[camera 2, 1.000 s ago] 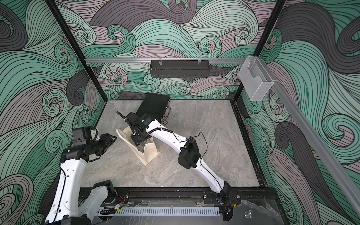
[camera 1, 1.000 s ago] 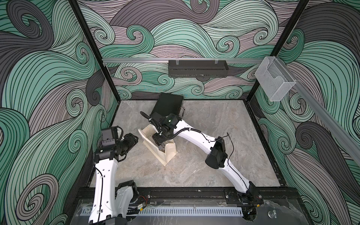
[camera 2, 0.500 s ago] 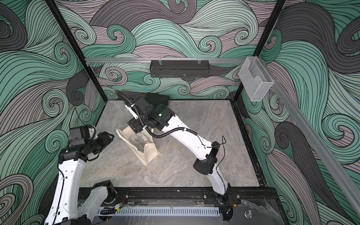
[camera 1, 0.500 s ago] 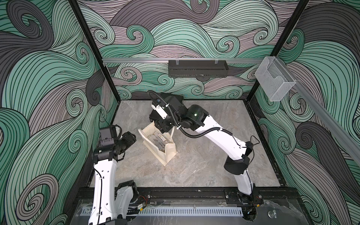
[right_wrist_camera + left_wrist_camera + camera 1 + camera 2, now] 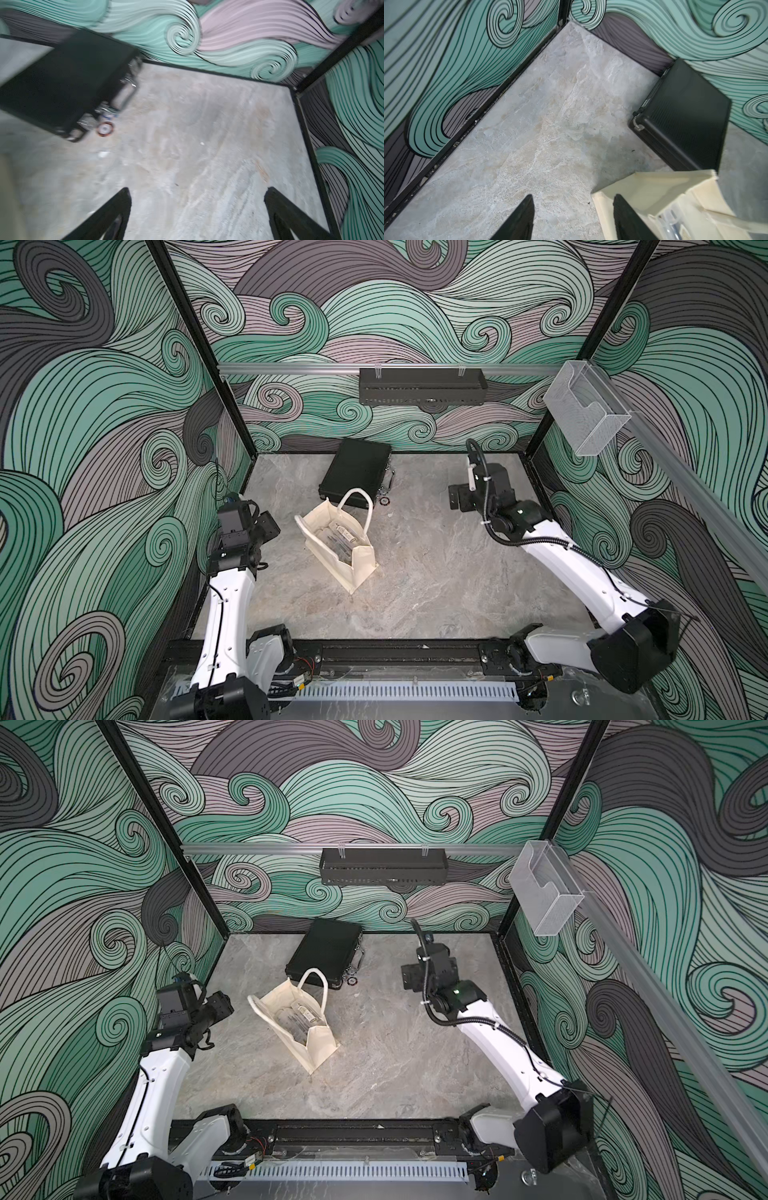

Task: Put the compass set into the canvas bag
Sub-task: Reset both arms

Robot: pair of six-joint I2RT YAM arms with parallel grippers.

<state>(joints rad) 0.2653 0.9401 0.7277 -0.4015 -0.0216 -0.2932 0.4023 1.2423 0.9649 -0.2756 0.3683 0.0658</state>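
The cream canvas bag (image 5: 353, 568) (image 5: 320, 1048) stands open in the middle of the floor, one white loop handle upright. The compass set (image 5: 338, 537) (image 5: 297, 1019), a clear flat case, lies inside it; in the left wrist view a corner of the compass set (image 5: 675, 220) shows inside the canvas bag (image 5: 643, 191). My left gripper (image 5: 270, 526) (image 5: 220, 1006) (image 5: 573, 197) hovers left of the bag, open and empty. Far off at the right rear, my right gripper (image 5: 457, 497) (image 5: 409, 977) (image 5: 198, 190) is open wide over bare floor.
A black hard briefcase (image 5: 357, 472) (image 5: 326, 952) (image 5: 681, 124) (image 5: 62, 83) lies behind the bag against the back wall, a small round keyring (image 5: 384, 501) (image 5: 105, 128) beside it. A black tray (image 5: 422, 385) and a clear holder (image 5: 582, 406) hang on the walls.
My right gripper let go of the compass set inside the bag, rose out, swung to the right rear and opened wide. The bag's handle now stands free. The left arm shifted a short way at the same height.
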